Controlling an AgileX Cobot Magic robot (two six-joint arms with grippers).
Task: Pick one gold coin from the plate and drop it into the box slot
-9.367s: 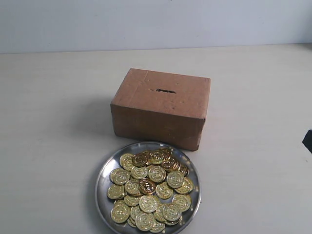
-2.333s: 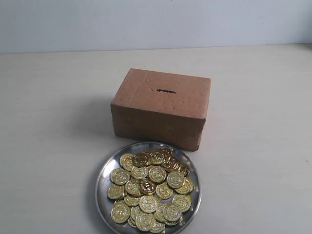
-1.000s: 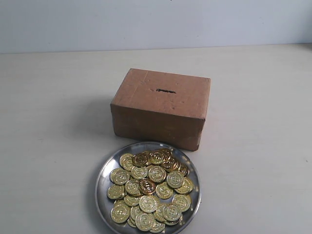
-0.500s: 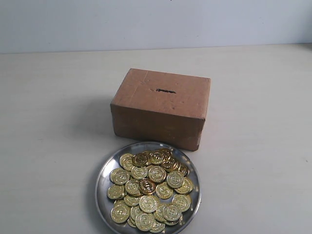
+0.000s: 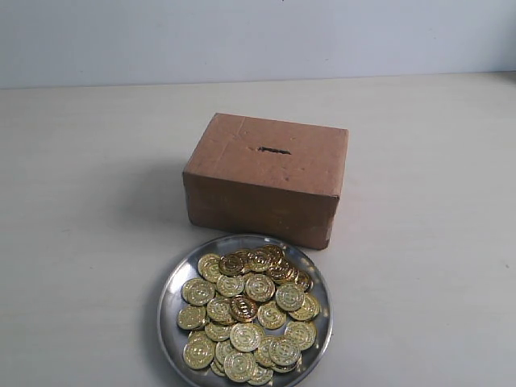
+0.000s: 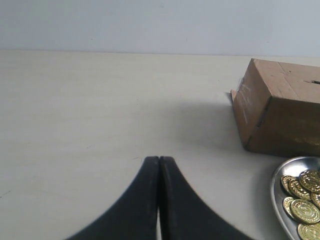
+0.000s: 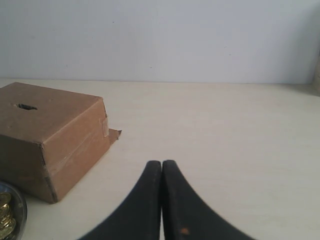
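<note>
A shiny silver plate (image 5: pixel 170 298) near the front edge holds a heap of several gold coins (image 5: pixel 247 308). Just behind it stands a brown cardboard box (image 5: pixel 266 179) with a short dark slot (image 5: pixel 274 150) in its top face. Neither gripper shows in the exterior view. In the left wrist view my left gripper (image 6: pixel 159 159) is shut and empty over bare table, with the box (image 6: pixel 280 107) and the plate's rim (image 6: pixel 276 182) off to one side. In the right wrist view my right gripper (image 7: pixel 161 163) is shut and empty, the box (image 7: pixel 50 135) and slot (image 7: pixel 26 106) lying beyond it.
The pale table (image 5: pixel 89 201) stretches around the box and plate. A light wall (image 5: pixel 242 36) closes off the back.
A dark arm part at the right edge of the exterior view 9.4 s ago is gone. The box, plate and coins have not moved.
</note>
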